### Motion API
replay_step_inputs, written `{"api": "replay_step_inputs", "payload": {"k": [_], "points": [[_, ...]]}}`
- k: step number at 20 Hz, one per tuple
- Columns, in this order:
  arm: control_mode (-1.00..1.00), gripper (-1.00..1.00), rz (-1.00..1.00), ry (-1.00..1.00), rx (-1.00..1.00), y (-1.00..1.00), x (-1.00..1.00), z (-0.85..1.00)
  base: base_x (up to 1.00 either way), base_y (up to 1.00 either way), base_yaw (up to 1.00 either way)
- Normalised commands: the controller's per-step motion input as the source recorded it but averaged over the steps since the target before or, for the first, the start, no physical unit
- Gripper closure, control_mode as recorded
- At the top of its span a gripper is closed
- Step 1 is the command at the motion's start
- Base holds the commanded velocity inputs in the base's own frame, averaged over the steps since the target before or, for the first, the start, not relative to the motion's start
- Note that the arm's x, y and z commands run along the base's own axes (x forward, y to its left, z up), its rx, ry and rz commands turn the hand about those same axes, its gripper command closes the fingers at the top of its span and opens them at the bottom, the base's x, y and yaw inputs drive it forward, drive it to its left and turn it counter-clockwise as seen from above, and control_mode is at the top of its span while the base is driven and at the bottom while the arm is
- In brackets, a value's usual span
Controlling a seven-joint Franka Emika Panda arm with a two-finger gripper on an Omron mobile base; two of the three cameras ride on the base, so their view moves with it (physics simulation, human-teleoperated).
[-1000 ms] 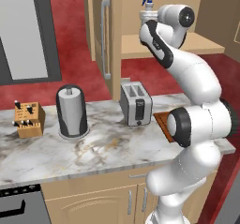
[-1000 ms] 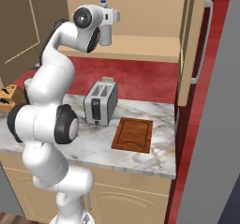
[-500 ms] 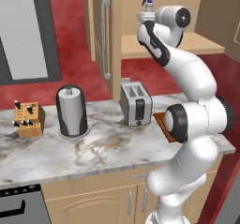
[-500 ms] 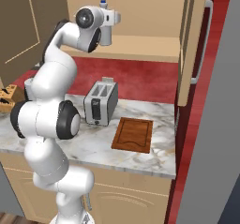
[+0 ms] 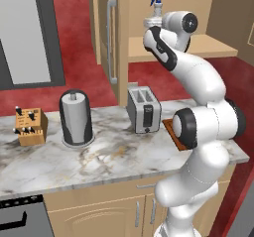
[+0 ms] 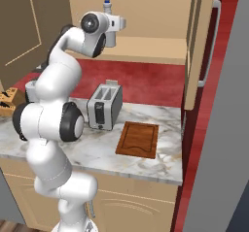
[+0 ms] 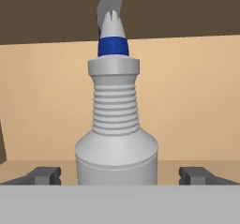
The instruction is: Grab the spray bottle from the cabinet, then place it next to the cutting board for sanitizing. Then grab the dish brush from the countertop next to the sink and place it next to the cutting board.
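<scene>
My fingers (image 7: 120, 175) wide open at the spray bottle (image 7: 116, 143).
Bottle stands upright on the cabinet (image 6: 146, 49) shelf, between my fingertips, not gripped; cutting board (image 6: 138, 139) on desk below.

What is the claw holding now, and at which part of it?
Nothing is held. The claw is open, with one finger on each side of the pale grey cylindrical spray bottle's lower body, and neither finger touches it.
</scene>
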Motion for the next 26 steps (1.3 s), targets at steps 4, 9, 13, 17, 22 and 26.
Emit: {"api": "replay_step_inputs", "payload": {"k": [4, 9, 13, 17, 22, 26], "points": [[-1.00, -1.00, 0.00, 0.00, 0.00, 0.00, 0.24, -0.09, 0.00, 0.00, 0.00], [-1.00, -1.00, 0.00, 0.00, 0.00, 0.00, 0.23, -0.02, 0.00, 0.00, 0.00], [-1.00, 1.00, 0.00, 0.00, 0.00, 0.00, 0.23, -0.08, 0.00, 0.00, 0.00], [-1.00, 1.00, 0.00, 0.00, 0.00, 0.00, 0.10, -0.06, 0.00, 0.00, 0.00], [-1.00, 1.00, -0.02, 0.00, 0.07, 0.00, -0.03, -0.04, 0.00, 0.00, 0.00], [-1.00, 1.00, -0.22, 0.00, 0.19, 0.00, 0.00, -0.08, 0.00, 0.00, 0.00]]}}
